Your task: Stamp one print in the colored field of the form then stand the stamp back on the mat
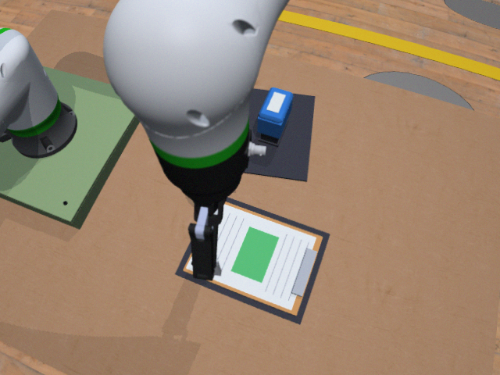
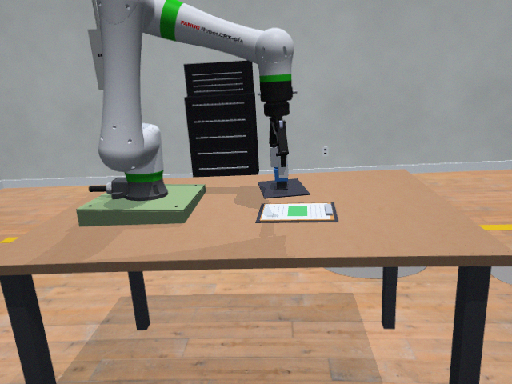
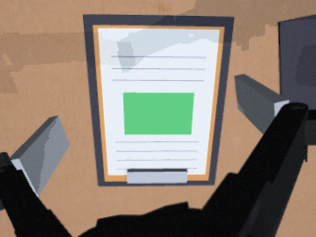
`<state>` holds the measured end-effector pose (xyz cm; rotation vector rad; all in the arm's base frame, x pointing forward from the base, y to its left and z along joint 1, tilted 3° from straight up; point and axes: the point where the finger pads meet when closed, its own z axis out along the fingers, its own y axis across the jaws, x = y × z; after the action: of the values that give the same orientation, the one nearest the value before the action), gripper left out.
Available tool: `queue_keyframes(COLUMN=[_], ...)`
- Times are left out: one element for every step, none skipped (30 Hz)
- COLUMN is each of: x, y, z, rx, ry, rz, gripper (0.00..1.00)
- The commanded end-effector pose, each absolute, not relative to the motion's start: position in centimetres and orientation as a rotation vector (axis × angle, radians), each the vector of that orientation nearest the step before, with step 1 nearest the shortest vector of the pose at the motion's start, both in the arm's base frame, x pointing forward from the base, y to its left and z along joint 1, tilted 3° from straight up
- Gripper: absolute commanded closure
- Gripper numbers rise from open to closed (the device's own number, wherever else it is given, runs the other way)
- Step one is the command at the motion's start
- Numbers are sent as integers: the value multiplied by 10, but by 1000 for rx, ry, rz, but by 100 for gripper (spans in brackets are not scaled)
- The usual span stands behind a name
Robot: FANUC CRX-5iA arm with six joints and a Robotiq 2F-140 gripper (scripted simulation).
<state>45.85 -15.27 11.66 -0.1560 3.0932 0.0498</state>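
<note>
The blue stamp [image 1: 275, 115] stands upright on the dark mat [image 1: 282, 137], at the back of the table. The form [image 1: 254, 258] lies in front of the mat on a clipboard, and its green field [image 1: 255, 253] is plain green. My gripper [image 1: 205, 254] is open and empty, and hangs high above the form, apart from the stamp. In the wrist view the two fingers spread to either side of the form [image 3: 158, 106], with the green field [image 3: 158, 113] between them and a corner of the mat [image 3: 298, 54] at the right. From the side, the gripper [image 2: 280, 157] partly hides the stamp [image 2: 282, 179].
The arm's green base plate [image 1: 60, 161] sits at the left of the table. A grey clip [image 1: 305, 271] is at the form's right end. A black cabinet [image 2: 221, 119] stands behind the table.
</note>
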Motion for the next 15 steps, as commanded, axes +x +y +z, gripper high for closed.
queue_keyframes(x=[459, 459, 459, 459, 459, 459, 459, 459, 459, 459, 459, 459, 459, 459, 459], y=[-153, -153, -153, -153, -153, -153, -153, -153, -153, -153, -153, -153, -153, -154, -154], z=[117, 117, 117, 117, 117, 118, 119, 121, 124, 127, 131, 136, 141, 146, 151], rx=[-156, -156, -156, -157, -167, -189, -230, -291, -372, -472, -591, -724, -817, -888, -964], ry=[3093, 3093, 3093, 3093, 3092, 3091, 3087, 3082, 3072, 3058, 3036, 3006, 2981, 2960, 2936], rz=[49, 49, 49, 49, 49, 49, 48, 46, 45, 42, 39, 36, 33, 29, 24], gripper=[0, 0, 0, 0, 0, 0, 0, 0, 0, 0, 0, 0, 0, 0, 0])
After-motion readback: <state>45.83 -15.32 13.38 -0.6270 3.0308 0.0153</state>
